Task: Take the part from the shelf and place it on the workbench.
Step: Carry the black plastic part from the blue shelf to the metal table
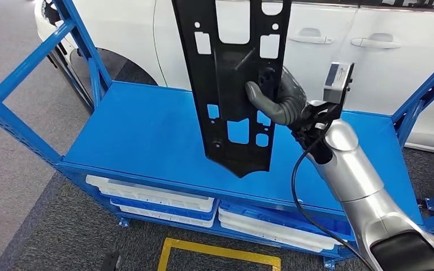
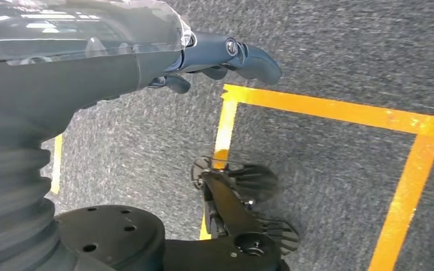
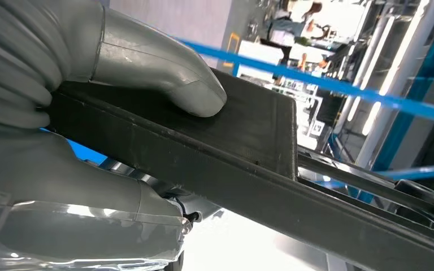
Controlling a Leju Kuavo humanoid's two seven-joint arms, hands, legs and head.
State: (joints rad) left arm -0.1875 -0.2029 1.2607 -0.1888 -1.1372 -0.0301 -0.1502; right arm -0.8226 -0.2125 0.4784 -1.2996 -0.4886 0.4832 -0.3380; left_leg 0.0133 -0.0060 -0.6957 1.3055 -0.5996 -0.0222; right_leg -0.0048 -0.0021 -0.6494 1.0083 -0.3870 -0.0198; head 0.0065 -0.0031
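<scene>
Head view: The right hand (image 1: 277,99) holds a long black part (image 1: 237,84) up in the air over the blue shelf (image 1: 141,135). The fingers are wrapped tight around the part's edge. The part hangs almost straight up and down, and its low tip is near the shelf top but does not touch it. A white car (image 1: 339,45) stands behind.

Left wrist view: The left hand (image 2: 220,59) hangs down over grey carpet (image 2: 328,56) with a yellow line (image 2: 328,108) on it. Its fingers hold nothing and are a bit curled; I cannot tell if they are apart or closed.

Right wrist view: The thumb (image 3: 169,73) presses flat on the black part, and the other fingers squeeze from the other side.

Step now: I think the part is lifted off the shelf and is being carried.

Next move: It likely needs a turn to the workbench, keeping a firm hold so the long part does not swing or bump the shelf.

Hard to see: The top of the part is cut off. I see no workbench.
</scene>
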